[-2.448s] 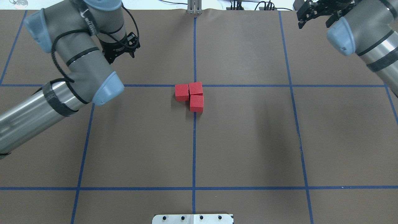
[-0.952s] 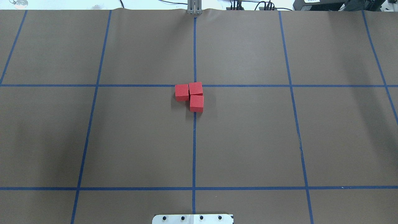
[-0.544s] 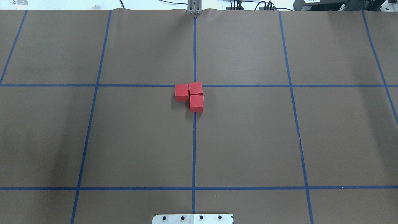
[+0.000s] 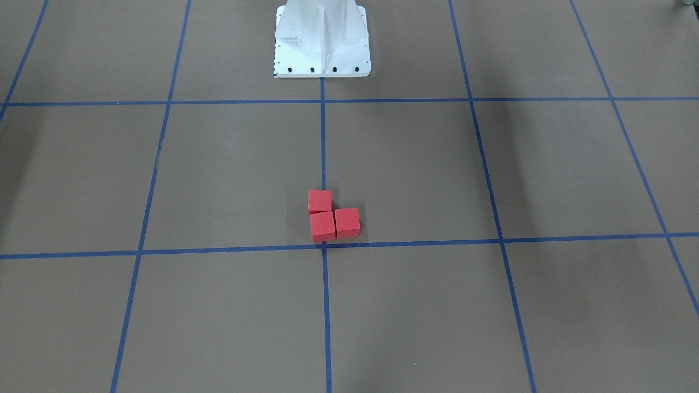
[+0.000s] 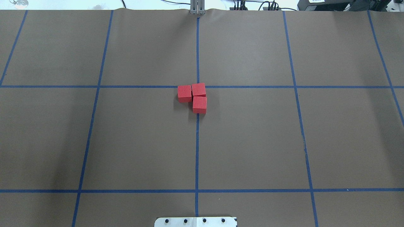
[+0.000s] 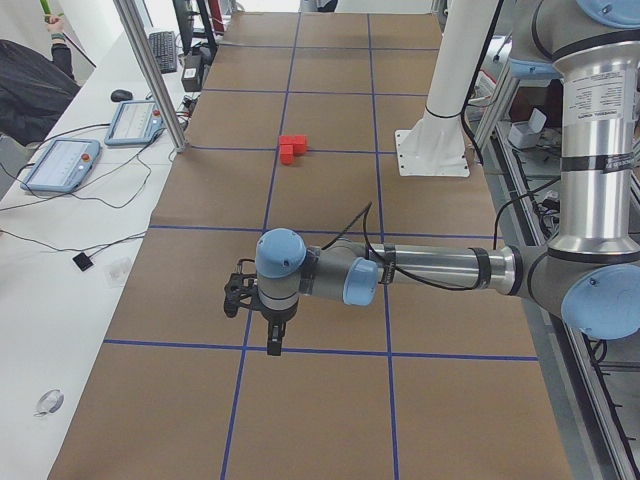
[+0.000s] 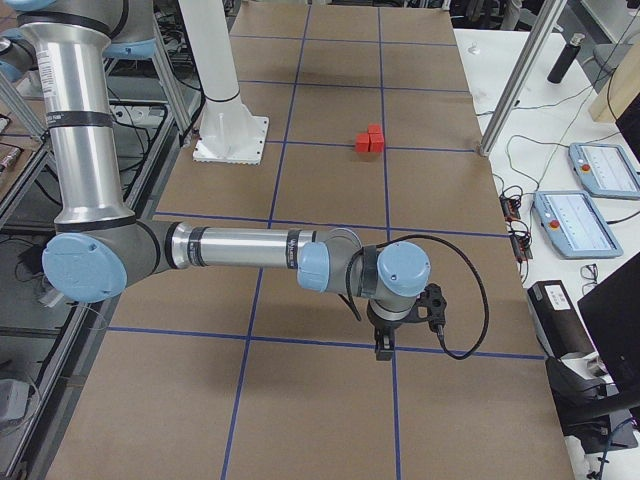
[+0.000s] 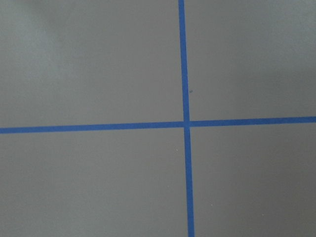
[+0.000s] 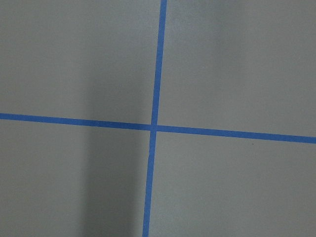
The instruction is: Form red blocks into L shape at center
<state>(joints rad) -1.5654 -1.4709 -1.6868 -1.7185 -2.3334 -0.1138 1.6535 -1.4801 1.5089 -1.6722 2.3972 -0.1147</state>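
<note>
Well, we see the red blocks (image 4: 322,225) touching in an L. The corner block (image 5: 199,90) sits at the center (image 4: 324,245) crossing, w/ one leg toward our left and the other back toward the base plate (image 5: 195,222). Left gripper (image 6: 272,335) hangs over an outer tape crossing (image 8: 186,123) at the table's (image 5: 252,142) left end, right gripper (image 7: 383,342) likewise at the right end. Both are well apart from the blocks, approx. equally far, so neither arm is nearer. Fingers apart or together? We can't tell, side views only. We judge no further move is needed. No containers in sight.
</note>
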